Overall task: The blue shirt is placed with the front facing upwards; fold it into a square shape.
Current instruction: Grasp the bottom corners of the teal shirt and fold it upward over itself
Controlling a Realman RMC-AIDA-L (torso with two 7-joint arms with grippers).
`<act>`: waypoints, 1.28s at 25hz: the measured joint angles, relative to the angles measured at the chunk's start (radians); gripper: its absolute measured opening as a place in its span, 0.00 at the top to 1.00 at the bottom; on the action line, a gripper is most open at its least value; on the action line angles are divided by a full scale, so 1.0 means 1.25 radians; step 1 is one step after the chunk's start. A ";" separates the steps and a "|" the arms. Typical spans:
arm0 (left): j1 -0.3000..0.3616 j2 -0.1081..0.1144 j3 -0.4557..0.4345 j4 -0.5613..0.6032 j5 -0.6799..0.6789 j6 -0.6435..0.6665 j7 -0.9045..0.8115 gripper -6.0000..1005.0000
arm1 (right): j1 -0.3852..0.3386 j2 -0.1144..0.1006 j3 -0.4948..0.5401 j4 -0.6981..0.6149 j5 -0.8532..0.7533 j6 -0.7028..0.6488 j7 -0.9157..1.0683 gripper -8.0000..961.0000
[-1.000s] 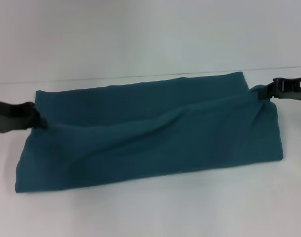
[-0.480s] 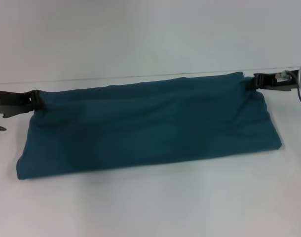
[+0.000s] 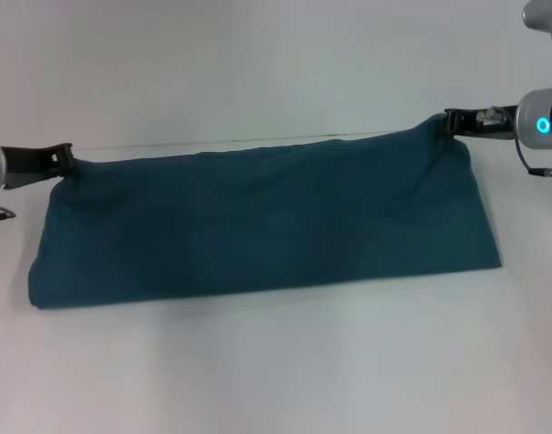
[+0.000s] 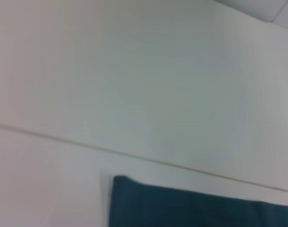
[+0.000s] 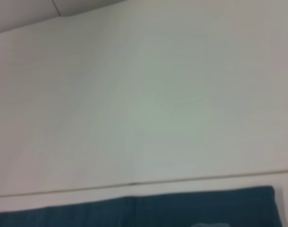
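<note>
- My left gripper (image 3: 66,161) is pinched closed on the far left corner of the blue shirt (image 3: 267,221), holding that corner just off the white desk (image 3: 276,371).
- From here I judge the step in hand to be carrying the held edge, stretched between both corners, to lay the next fold. To do it well I should keep both corners level and move them together, with only enough tension to keep the edge straight; too much pull would drag the near edge across the desk.
- I should set the corners down squarely over the far edge before letting go, so the sides line up.
- The shirt lies across the middle of the desk as a long, dark teal-blue band, already folded, with only plain cloth on top: no print or collar shows.
- Its near edge rests flat on the desk; the surface is fairly smooth, with soft creases near the middle.
- The cloth looks soft and limp, so I expect it to sag between my grips if they drift together.
- My right gripper (image 3: 450,120) is closed on the far right corner, lifted slightly higher than the left.
</note>
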 joint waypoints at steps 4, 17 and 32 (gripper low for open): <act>-0.012 -0.003 0.000 -0.021 -0.001 -0.037 0.019 0.98 | 0.010 0.002 -0.026 0.020 -0.002 0.052 0.000 0.92; -0.021 -0.034 0.001 -0.072 0.003 -0.192 0.063 0.98 | 0.028 0.012 -0.067 0.090 -0.002 0.197 -0.006 0.92; -0.022 -0.035 0.001 -0.078 0.000 -0.218 0.064 0.96 | 0.056 0.007 -0.090 0.122 -0.005 0.234 -0.006 0.92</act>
